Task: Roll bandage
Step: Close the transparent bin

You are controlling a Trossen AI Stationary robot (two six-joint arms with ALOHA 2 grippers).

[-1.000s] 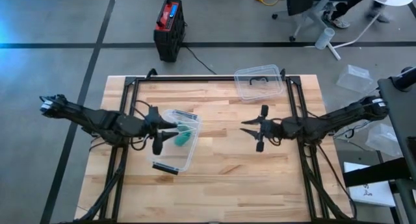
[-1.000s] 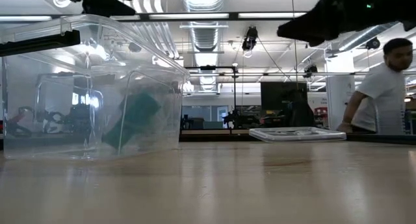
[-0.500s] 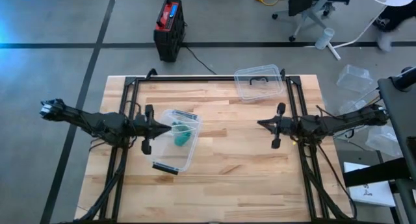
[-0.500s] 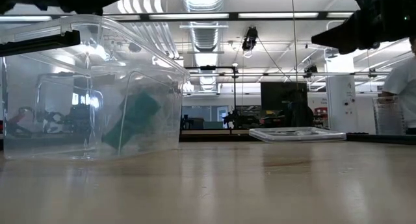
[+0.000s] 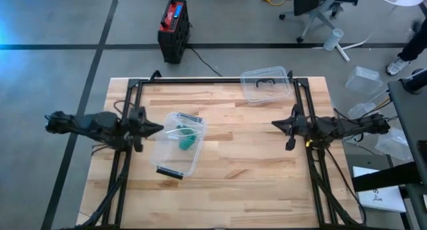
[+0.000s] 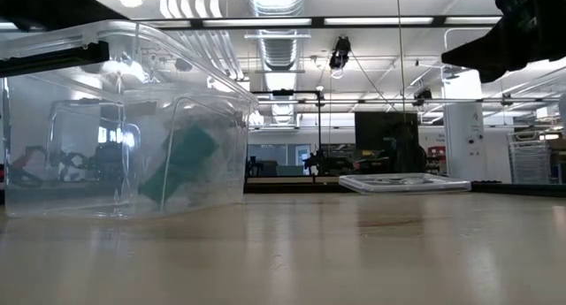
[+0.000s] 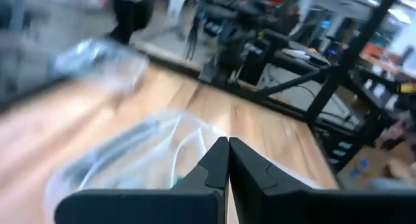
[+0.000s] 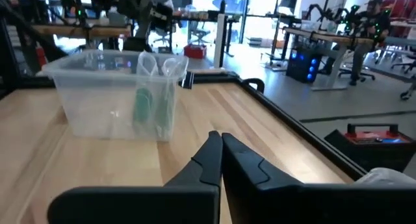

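Both grippers, left (image 5: 157,129) and right (image 5: 274,124), retracted and closed, empty.

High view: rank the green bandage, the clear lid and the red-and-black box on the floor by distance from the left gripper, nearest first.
From the left gripper, shut at the table's left side:
1. Green bandage, inside the clear bin just to the gripper's right.
2. Red-and-black box, on the floor beyond the table.
3. Clear lid, at the table's far edge, right of centre.

Clear bin (image 5: 179,145) with green bandage (image 5: 186,141) between left pincer (image 5: 158,129) and right pincer (image 5: 275,124), both closed, empty.
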